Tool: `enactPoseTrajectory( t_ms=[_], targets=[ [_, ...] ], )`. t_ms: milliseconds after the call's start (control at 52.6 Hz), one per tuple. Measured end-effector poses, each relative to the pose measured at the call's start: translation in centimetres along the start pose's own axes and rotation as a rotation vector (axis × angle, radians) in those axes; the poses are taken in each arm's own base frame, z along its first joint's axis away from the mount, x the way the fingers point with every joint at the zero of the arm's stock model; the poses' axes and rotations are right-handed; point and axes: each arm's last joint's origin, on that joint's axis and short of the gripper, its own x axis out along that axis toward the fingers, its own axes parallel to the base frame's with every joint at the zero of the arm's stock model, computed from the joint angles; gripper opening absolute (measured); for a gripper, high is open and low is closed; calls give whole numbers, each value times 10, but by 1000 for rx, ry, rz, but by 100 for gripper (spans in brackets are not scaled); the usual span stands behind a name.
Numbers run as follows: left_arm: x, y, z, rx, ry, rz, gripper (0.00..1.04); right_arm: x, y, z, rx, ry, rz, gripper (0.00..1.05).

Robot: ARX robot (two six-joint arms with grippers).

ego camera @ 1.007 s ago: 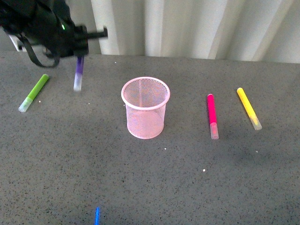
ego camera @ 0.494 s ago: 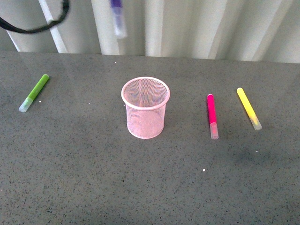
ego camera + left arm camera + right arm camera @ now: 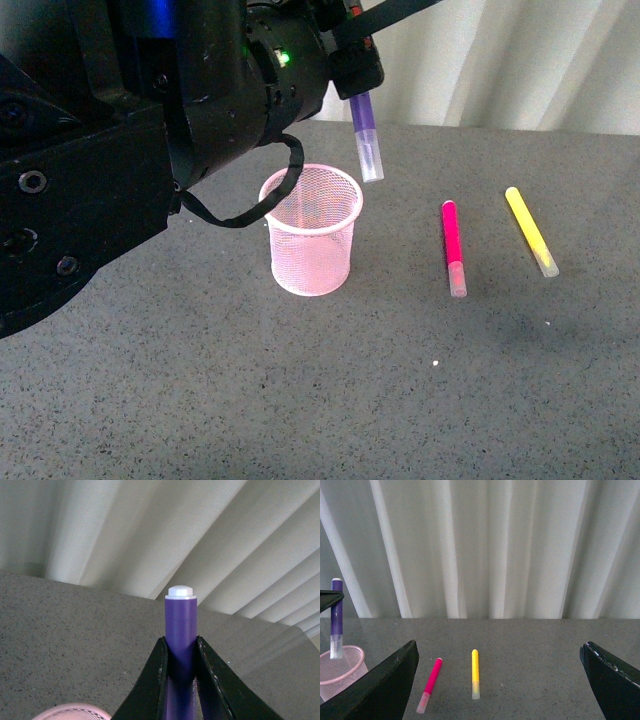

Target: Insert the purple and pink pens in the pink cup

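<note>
My left gripper (image 3: 357, 90) is shut on the purple pen (image 3: 366, 140), which hangs upright with its clear cap down, just above and beside the right rim of the pink cup (image 3: 310, 230). In the left wrist view the purple pen (image 3: 180, 630) stands between the closed fingers (image 3: 155, 680), and the cup's rim (image 3: 75, 711) shows at the bottom edge. The pink pen (image 3: 453, 245) lies on the table to the right of the cup. My right gripper (image 3: 500, 680) is open and empty, high above the table; its view shows the pink pen (image 3: 431, 682), the purple pen (image 3: 336, 617) and the cup (image 3: 340, 672).
A yellow marker (image 3: 531, 231) lies to the right of the pink pen, also in the right wrist view (image 3: 475, 672). The big black left arm (image 3: 120, 130) covers the left part of the front view. White curtains (image 3: 500, 60) hang behind the grey table (image 3: 400, 400).
The left arm has swung right with the purple pen, from the left, up past the curtains, to just beside the cup's right rim. The arm now hides the lime-green marker.
</note>
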Motion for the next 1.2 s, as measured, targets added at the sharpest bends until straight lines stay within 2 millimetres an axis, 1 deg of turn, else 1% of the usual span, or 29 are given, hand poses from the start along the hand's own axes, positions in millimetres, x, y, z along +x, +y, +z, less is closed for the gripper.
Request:
enactPoseTrajectory(
  t_ms=[152,209,323,513,665,893,1197],
  targets=[
    [9,20,4,-9,-22,24,13,0,0,0,0,0,0,98],
    [12,31,5,-11,-30,38,13,0,0,0,0,0,0,98],
    [15,46,7,-13,-40,58,13,0,0,0,0,0,0,98],
    [16,61,13,-18,-78,75,13,0,0,0,0,0,0,98],
    [11,64,9,-29,-75,79,13,0,0,0,0,0,0,98],
    [2,65,-1,-46,-59,94,13,0,0,0,0,0,0,98],
    [2,62,-5,-49,-50,89,13,0,0,0,0,0,0,98]
  ],
)
